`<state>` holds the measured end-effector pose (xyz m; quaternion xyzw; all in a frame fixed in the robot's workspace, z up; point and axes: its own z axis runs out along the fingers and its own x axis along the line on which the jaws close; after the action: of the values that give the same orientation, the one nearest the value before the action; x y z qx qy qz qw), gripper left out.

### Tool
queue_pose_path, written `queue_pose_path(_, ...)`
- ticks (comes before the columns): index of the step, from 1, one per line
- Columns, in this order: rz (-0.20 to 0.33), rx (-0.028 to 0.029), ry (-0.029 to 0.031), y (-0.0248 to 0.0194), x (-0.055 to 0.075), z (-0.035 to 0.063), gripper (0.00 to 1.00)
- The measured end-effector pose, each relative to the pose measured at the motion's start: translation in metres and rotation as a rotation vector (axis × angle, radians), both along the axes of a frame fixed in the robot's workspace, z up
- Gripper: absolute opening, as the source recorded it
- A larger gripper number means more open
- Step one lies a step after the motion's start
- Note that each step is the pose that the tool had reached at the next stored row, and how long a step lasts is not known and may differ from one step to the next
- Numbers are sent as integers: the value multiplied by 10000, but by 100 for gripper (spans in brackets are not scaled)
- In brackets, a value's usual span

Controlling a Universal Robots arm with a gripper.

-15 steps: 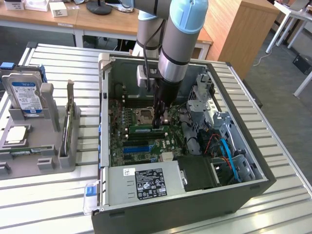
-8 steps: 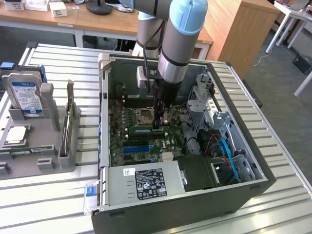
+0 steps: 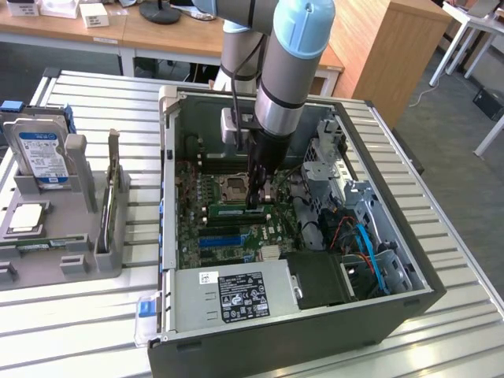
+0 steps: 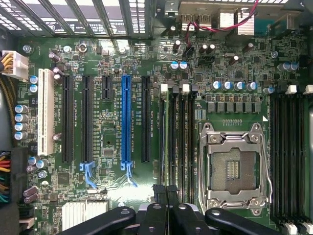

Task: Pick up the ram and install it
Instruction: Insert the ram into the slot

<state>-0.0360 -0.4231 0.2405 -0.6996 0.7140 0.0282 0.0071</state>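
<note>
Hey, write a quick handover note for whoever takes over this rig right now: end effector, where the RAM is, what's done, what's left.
End effector: shut, down inside the open computer case, tips at the top edge of the ram.
Ram: on edge along the memory slots, beside the empty processor socket.
Done: ram picked up and brought to the slots.
Left: seating; can't tell if it's latched.

Ram point(image 3: 232, 211) inside case point(image 3: 315, 340), just beside processor socket point(image 3: 235, 187), below pincer point(image 3: 255, 201).
</note>
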Motion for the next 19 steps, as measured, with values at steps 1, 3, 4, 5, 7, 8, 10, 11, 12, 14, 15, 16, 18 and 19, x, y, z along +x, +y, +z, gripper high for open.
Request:
queue_pose_path(1,-1,-1,0,0,-3,-1,12)
queue_pose_path(3,0,3,-2,5,-12,-6,12)
queue_pose_path(4,0,2,0,5,-13,-5,12)
queue_pose_path(5,2,-1,0,5,-13,-5,12)
queue_pose_path(7,1,-1,1,5,-14,-6,12)
queue_pose_path(8,0,-1,0,5,-15,-6,12)
queue_pose_path(10,0,1,0,5,-15,-7,12)
queue_pose_path(11,0,3,-2,7,-15,-8,12)
queue_pose_path(12,-1,5,-2,10,-15,-9,12)
queue_pose_path(14,0,1,-1,13,-15,-8,12)
queue_pose_path(15,0,2,-1,13,-15,-9,12)
queue_pose_path(16,0,1,-1,13,-15,-8,12)
queue_pose_path(18,0,0,0,14,-13,-9,12)
queue_pose_path(19,-1,0,0,14,-9,-9,12)
